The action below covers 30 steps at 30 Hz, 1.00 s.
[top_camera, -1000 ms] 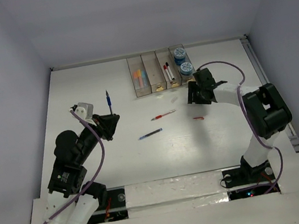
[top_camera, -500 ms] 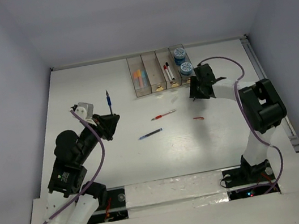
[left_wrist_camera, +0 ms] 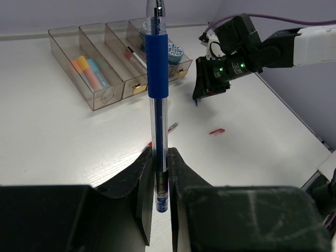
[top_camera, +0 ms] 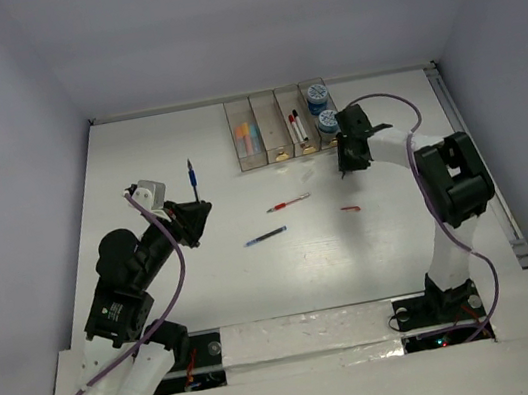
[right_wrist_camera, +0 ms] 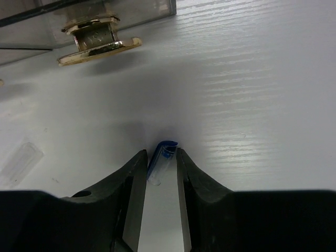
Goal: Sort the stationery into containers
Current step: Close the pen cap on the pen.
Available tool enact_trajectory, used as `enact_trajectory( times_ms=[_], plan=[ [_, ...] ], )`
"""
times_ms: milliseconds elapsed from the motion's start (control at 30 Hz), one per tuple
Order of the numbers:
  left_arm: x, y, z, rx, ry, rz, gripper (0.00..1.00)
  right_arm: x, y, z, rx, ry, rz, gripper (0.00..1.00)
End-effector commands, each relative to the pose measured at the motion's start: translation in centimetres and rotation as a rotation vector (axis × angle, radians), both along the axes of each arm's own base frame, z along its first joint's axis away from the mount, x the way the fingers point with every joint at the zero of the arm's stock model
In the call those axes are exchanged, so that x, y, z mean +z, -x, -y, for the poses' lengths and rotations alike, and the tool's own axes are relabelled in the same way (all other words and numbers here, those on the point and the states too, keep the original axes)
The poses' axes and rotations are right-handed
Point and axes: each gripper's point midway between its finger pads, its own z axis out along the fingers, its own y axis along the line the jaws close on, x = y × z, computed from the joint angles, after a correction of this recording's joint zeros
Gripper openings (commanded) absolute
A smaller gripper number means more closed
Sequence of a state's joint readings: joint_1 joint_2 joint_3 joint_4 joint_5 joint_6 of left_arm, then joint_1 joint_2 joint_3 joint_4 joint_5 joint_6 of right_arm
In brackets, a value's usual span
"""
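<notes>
My left gripper [top_camera: 193,219] [left_wrist_camera: 160,157] is shut on a blue pen [top_camera: 192,177] [left_wrist_camera: 157,79], which stands straight out between the fingers above the left of the table. My right gripper [top_camera: 347,161] [right_wrist_camera: 160,163] is low over the table just in front of the containers [top_camera: 278,126], part open around a small clear-and-blue pen cap [right_wrist_camera: 161,156]. The four joined bins hold pink, orange and blue sticks [top_camera: 246,140], markers [top_camera: 298,127] and two blue-white rolls [top_camera: 322,109]. A red pen [top_camera: 288,202] and a dark blue pen [top_camera: 266,237] lie loose mid-table.
A small red piece [top_camera: 350,208] [left_wrist_camera: 217,131] lies right of the loose pens. Brass-coloured knobs [right_wrist_camera: 97,39] stick out from the bins' front walls, close ahead of my right fingers. A rail [top_camera: 466,133] runs along the table's right edge.
My right gripper has moved away from me, closer to the front of the rightmost bin. The left arm and its pen have not moved.
</notes>
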<state>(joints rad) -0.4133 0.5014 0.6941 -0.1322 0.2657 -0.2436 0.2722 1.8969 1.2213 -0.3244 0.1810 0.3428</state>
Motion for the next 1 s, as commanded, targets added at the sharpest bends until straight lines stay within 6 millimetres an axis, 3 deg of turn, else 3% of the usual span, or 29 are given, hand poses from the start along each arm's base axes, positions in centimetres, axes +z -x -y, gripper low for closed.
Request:
enact_trajectory(
  times_ms=[0, 167, 333, 600, 833, 933, 967],
  plan=[
    [2.4, 0.3, 0.1, -0.013, 0.022, 0.074, 0.0, -1.5, 1.8, 1.1, 0.012, 0.095, -0.124, 0.35],
    [2.5, 0.3, 0.1, -0.013, 0.023, 0.077, 0.0, -2.8, 2.3, 0.2, 0.043, 0.131, -0.197, 0.45],
    [2.6, 0.4, 0.0, -0.012, 0.024, 0.08, 0.0, -2.5, 2.1, -0.2, 0.039, 0.159, -0.192, 0.48],
    [2.5, 0.4, 0.3, -0.022, 0.023, 0.076, 0.0, -3.1, 3.1, 1.1, 0.013, 0.217, -0.221, 0.25],
    [2.4, 0.3, 0.3, -0.021, 0.021, 0.071, 0.0, -4.1, 4.0, 0.9, 0.029, 0.22, -0.246, 0.35],
    [2.2, 0.2, 0.4, -0.022, 0.02, 0.069, 0.0, -4.2, 4.1, 0.7, 0.041, 0.207, -0.247, 0.24],
    [2.2, 0.2, 0.4, -0.022, 0.019, 0.066, 0.0, -4.1, 3.8, 0.5, 0.042, 0.198, -0.234, 0.12]
  ],
)
